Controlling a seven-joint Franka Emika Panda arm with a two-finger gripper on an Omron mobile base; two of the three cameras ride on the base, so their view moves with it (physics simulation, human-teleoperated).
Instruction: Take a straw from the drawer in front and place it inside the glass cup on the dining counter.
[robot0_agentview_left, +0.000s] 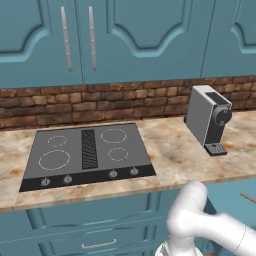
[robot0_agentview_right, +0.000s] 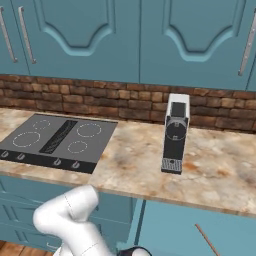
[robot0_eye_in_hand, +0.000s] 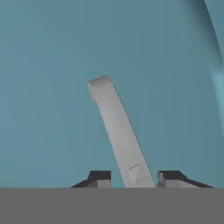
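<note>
The teal drawer (robot0_agentview_right: 175, 227) stands pulled out under the counter at the lower right. In it lies the thin tan-orange straw (robot0_agentview_right: 206, 239), which also shows at the right edge of the left base view as the straw (robot0_agentview_left: 248, 198). In the hand view my gripper (robot0_eye_in_hand: 134, 179) faces the drawer front (robot0_eye_in_hand: 52, 87) at close range. The drawer's silver bar handle (robot0_eye_in_hand: 118, 127) runs between the two fingertips (robot0_eye_in_hand: 99, 179), with a gap on the left side, so the jaws stand open around it. The glass cup and the dining counter are out of view.
A black cooktop (robot0_agentview_left: 87, 152) lies in the marbled counter (robot0_agentview_left: 170, 160) against a brick wall. A grey coffee machine (robot0_agentview_left: 210, 120) stands to its right. Tall teal cupboard doors (robot0_agentview_left: 140, 35) hang above. More closed drawers (robot0_agentview_left: 95, 230) sit below the cooktop.
</note>
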